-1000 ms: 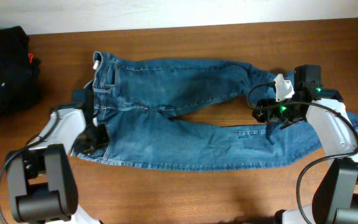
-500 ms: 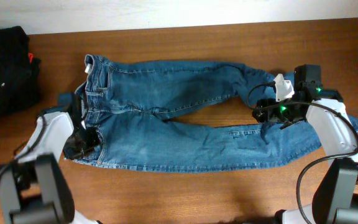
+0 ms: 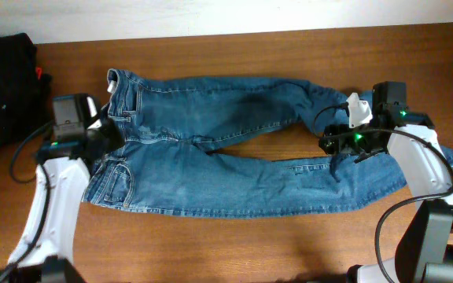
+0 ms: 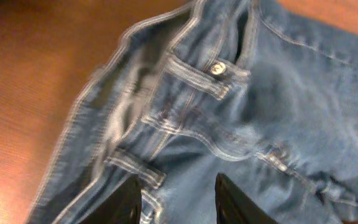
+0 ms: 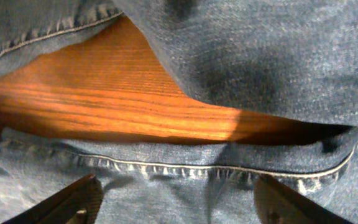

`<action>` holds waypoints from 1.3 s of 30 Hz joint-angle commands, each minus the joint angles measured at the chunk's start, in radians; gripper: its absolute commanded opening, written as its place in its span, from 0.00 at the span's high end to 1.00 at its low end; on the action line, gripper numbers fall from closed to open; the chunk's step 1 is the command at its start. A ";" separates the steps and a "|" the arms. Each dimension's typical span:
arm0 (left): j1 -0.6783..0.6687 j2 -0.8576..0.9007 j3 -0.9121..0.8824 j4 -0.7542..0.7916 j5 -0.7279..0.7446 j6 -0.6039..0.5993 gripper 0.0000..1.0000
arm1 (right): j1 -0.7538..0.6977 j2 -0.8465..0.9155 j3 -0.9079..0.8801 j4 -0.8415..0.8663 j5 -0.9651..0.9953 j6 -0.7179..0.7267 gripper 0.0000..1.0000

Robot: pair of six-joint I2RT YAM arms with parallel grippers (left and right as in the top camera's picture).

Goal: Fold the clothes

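The clothes, blue denim jeans [image 3: 211, 157], lie spread across the wooden table, waist at the left and both legs running right. My left gripper [image 3: 107, 141] hovers over the waistband, close to the belt loops and the metal button [image 4: 216, 68]. In the left wrist view the left gripper [image 4: 180, 202] stands open, denim showing below the gap and nothing pinched. My right gripper [image 3: 333, 149] hangs over the near leg, beside the gap between the legs. In the right wrist view the right gripper [image 5: 179, 202] is wide open above a stitched seam [image 5: 185, 168].
A black garment pile [image 3: 6, 86] with a small red tag [image 3: 40, 75] sits at the far left edge. Bare wood [image 5: 104, 106] shows between the two legs. The leg ends reach the right table edge under the right arm [image 3: 423, 165].
The left gripper dragged the waist slightly left, then let go of the lower waist corner and rose toward the waistband's middle. The right arm has stayed put, its jaws a little wider.
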 commanded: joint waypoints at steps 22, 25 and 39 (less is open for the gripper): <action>-0.072 0.362 0.003 0.435 -0.227 0.251 0.62 | -0.005 -0.011 0.000 0.029 0.006 -0.009 0.11; -0.059 0.362 0.003 0.417 -0.227 0.297 0.62 | -0.005 -0.011 0.000 0.029 0.006 -0.009 0.11; 0.035 0.362 0.003 0.409 -0.222 0.343 0.63 | -0.008 -0.011 0.001 0.214 0.231 0.075 0.03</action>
